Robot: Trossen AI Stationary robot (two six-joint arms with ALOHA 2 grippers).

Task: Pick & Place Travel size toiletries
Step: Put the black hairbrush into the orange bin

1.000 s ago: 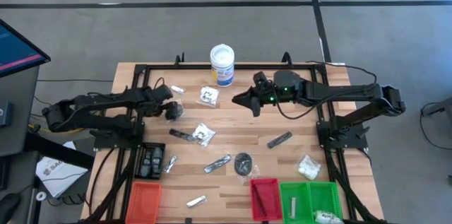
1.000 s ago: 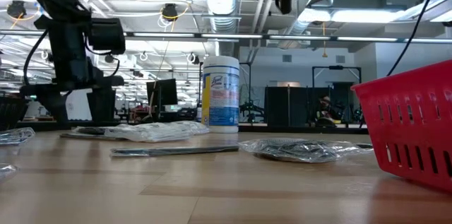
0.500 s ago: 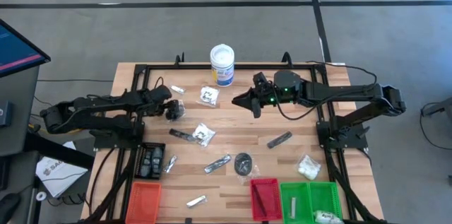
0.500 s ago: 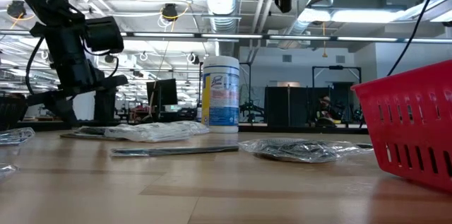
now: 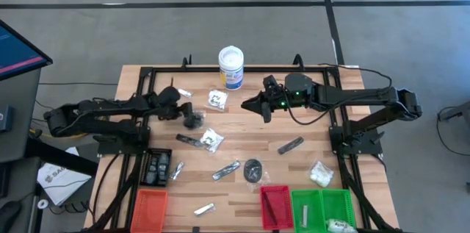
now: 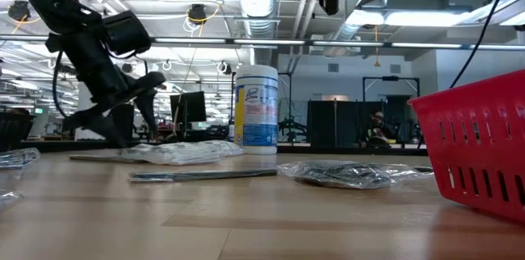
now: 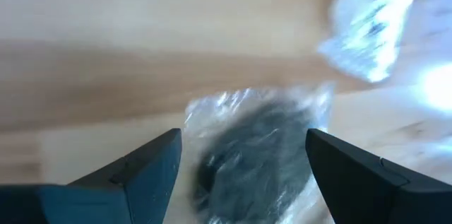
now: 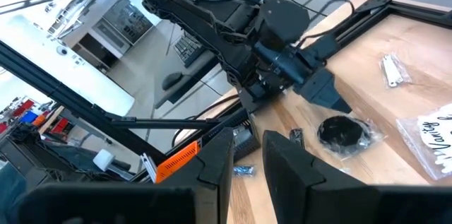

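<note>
The left gripper (image 7: pixel 240 174) has its jaws spread wide. Right between them, down on the wooden surface (image 7: pixel 106 33), lies a dark round disc (image 7: pixel 258 150) in a crinkly clear bag. It is round, so no side is longer. A shiny packet (image 7: pixel 374 22) lies just past it. The right gripper (image 5: pixel 266 110) hangs farther off, jaws nearly together, holding nothing I can see.
</note>
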